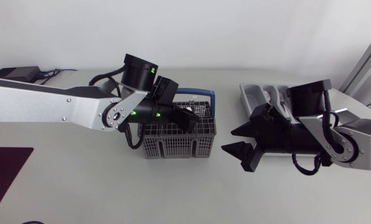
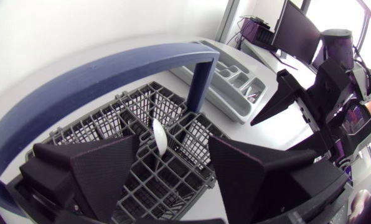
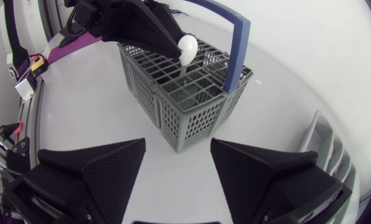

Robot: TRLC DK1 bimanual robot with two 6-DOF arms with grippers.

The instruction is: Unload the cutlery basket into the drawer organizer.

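Observation:
The grey cutlery basket [image 1: 173, 147] with a blue handle [image 1: 204, 95] stands mid-table. My left gripper [image 1: 188, 118] hangs over it, open. In the left wrist view a white spoon [image 2: 159, 137] stands upright in the basket [image 2: 136, 106] between the left gripper's [image 2: 174, 146] wide-apart fingers, touched by neither. The right wrist view shows the spoon's bowl [image 3: 187, 48] just past the tip of the left gripper [image 3: 164, 37]. My right gripper [image 1: 236, 142] is open and empty, just right of the basket [image 3: 185, 112]. The grey drawer organizer [image 1: 255, 94] lies at the right, partly under my right arm.
The blue handle [image 2: 111, 68] arches over the basket just ahead of the left gripper. A dark mat [image 1: 5, 168] lies at the table's left front. The organizer [image 2: 235, 87] holds some cutlery in its compartments.

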